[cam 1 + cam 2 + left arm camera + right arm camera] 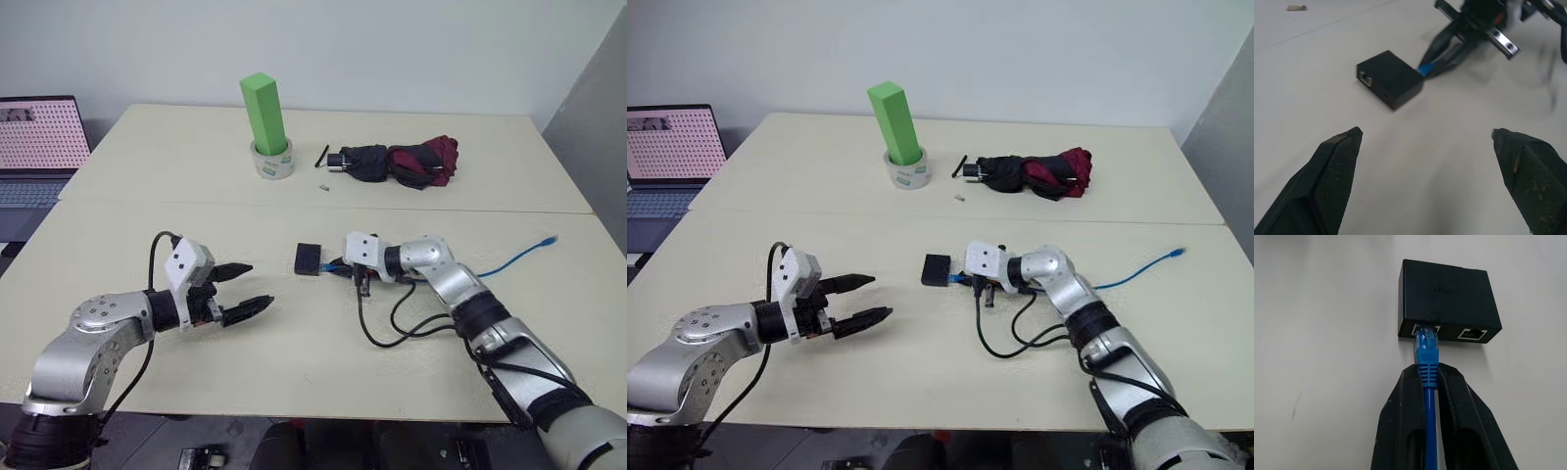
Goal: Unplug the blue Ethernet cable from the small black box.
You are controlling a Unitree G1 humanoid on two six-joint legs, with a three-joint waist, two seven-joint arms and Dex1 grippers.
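right tool (1431, 382) clamped on blue ethernet cable (1426, 350) plugged into small black box (1447, 298), left tool (245, 289) apart, umbrella (402, 162) beyond

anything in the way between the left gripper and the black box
Nothing visible. The open left gripper faces the small black box across bare table. On the box's far side, the right gripper is shut on the blue Ethernet cable, whose plug is still in the box's port.
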